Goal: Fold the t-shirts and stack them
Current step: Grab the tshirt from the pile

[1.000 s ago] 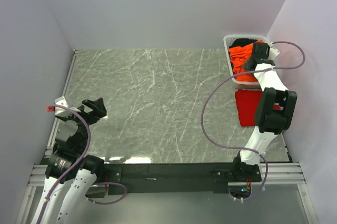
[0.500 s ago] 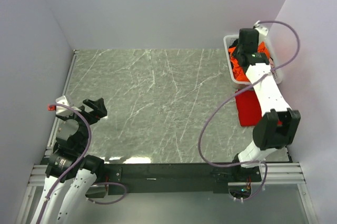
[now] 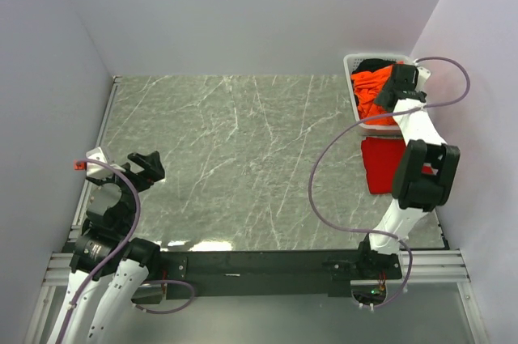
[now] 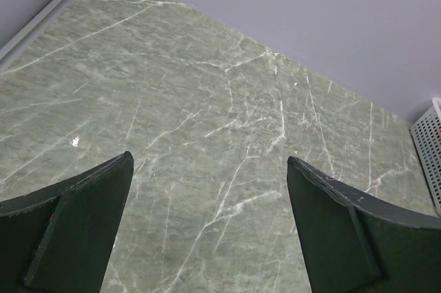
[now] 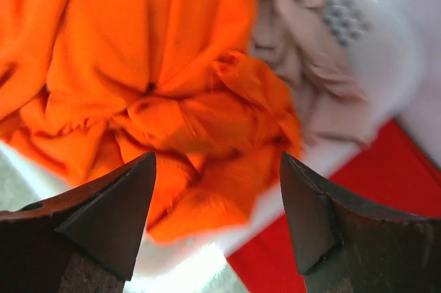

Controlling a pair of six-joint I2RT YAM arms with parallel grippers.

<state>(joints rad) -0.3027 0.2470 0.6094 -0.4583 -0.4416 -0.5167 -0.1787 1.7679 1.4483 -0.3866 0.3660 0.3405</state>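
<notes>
A crumpled bright orange t-shirt (image 3: 371, 91) lies in a white basket (image 3: 353, 61) at the back right; it fills the right wrist view (image 5: 138, 79). A deeper red t-shirt (image 3: 378, 164) lies folded flat on the table just in front of the basket, also at the lower right of the right wrist view (image 5: 324, 251). My right gripper (image 3: 387, 95) is open and empty, hovering just above the orange shirt at the basket's front edge (image 5: 218, 169). My left gripper (image 3: 146, 164) is open and empty at the near left over bare table (image 4: 210, 162).
A pale beige cloth (image 5: 310, 65) and a dark garment (image 3: 376, 63) also lie in the basket. Grey walls close in the table on the left, back and right. A small white-and-red camera connection sits on my left wrist.
My right arm swung over the basket toward the back, then came back; its gripper is again over the orange shirt at the basket's front. The left arm has not moved.
</notes>
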